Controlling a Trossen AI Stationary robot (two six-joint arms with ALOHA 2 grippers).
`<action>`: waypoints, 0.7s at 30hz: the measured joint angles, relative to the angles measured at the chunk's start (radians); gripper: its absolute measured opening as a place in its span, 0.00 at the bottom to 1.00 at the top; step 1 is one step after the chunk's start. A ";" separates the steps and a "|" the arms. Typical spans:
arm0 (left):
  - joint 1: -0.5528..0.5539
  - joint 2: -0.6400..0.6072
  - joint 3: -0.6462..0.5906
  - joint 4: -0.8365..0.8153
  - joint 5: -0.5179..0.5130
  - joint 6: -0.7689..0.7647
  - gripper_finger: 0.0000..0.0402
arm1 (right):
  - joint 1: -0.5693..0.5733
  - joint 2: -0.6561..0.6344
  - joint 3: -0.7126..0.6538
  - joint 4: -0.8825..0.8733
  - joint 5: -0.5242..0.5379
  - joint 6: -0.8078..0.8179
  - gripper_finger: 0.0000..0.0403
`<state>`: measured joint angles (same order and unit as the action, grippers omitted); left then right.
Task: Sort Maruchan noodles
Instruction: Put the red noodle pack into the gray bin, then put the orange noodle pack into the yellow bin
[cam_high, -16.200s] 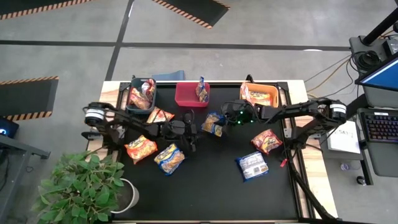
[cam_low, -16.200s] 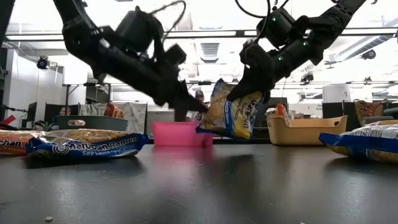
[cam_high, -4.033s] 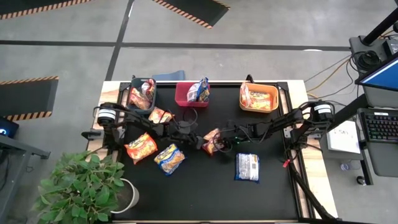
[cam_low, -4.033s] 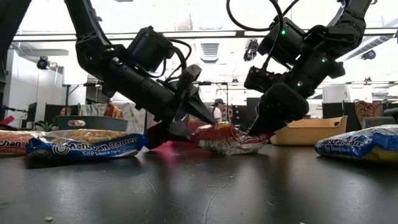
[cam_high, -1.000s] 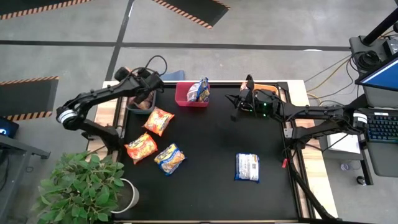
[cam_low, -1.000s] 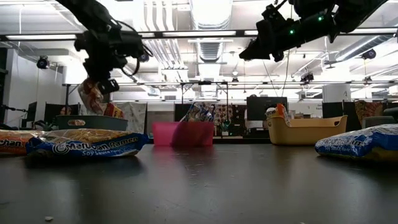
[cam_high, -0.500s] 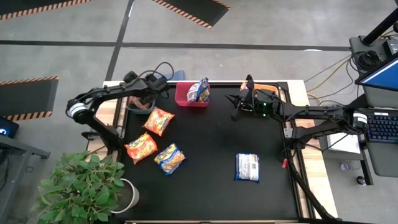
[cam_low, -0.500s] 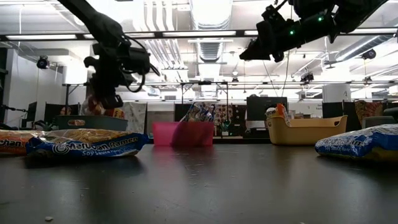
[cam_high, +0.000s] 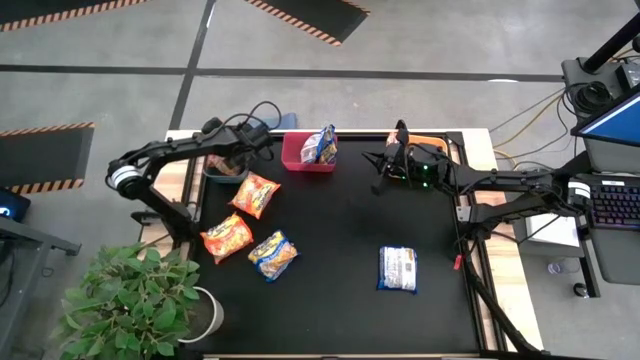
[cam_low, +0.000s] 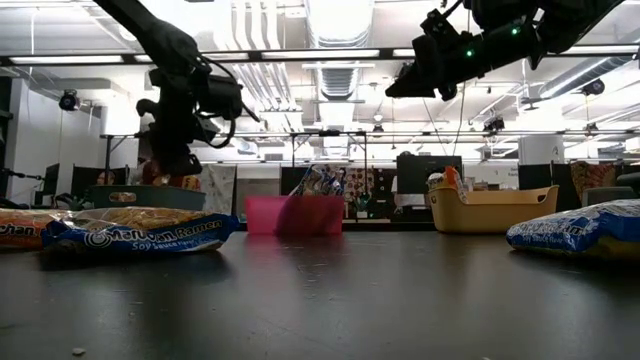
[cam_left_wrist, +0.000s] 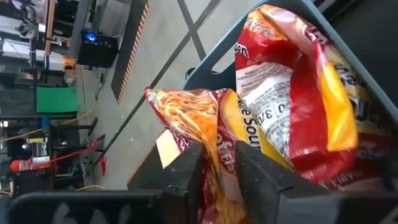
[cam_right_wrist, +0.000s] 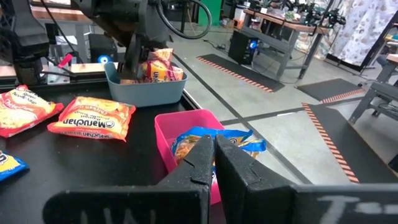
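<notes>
My left gripper (cam_high: 228, 158) reaches down into the dark grey bin (cam_high: 210, 172) at the table's far left, shut on a red-orange noodle packet (cam_left_wrist: 186, 115). This packet stands beside another packet (cam_left_wrist: 292, 93) in the bin. My right gripper (cam_high: 382, 162) hangs shut and empty, level, in front of the orange bin (cam_high: 432, 150). A blue-and-yellow packet (cam_high: 320, 145) leans in the red bin (cam_high: 298, 158). Two orange packets (cam_high: 255, 194) (cam_high: 227, 238), a blue-and-yellow one (cam_high: 272, 254) and a silver-white and blue one (cam_high: 398, 268) lie flat on the black mat. My left gripper has the red-orange packet's end (cam_left_wrist: 219, 163) between its two fingers, and the plastic fills the gap. The fingers slant down from above the bin. The packet stands on edge inside the bin against the other packet. What its far end rests on is hidden.
The three bins stand in a row along the far edge. The mat's middle and near right hold only the silver-white packet. A potted plant (cam_high: 130, 300) stands off the near left corner. Cables hang over the grey bin by my left arm.
My left gripper has come down from above the grey bin into it and has rolled a little. The red-orange packet, which hung below the fingers above the bin's rim, now sits down inside the bin.
</notes>
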<state>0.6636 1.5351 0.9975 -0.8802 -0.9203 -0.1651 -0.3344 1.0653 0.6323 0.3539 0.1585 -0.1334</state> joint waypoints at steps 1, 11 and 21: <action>-0.007 -0.003 0.005 -0.013 0.000 0.001 0.21 | 0.000 0.000 0.000 -0.002 0.000 0.000 0.02; -0.195 -0.022 0.142 -0.179 0.031 -0.129 0.30 | 0.000 0.000 0.000 -0.006 0.000 0.003 0.02; -0.365 -0.015 0.188 -0.167 0.447 -0.454 0.29 | 0.000 0.000 0.000 -0.006 0.000 0.016 0.02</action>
<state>0.2983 1.5201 1.1857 -1.0474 -0.4734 -0.6189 -0.3344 1.0653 0.6323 0.3481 0.1585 -0.1177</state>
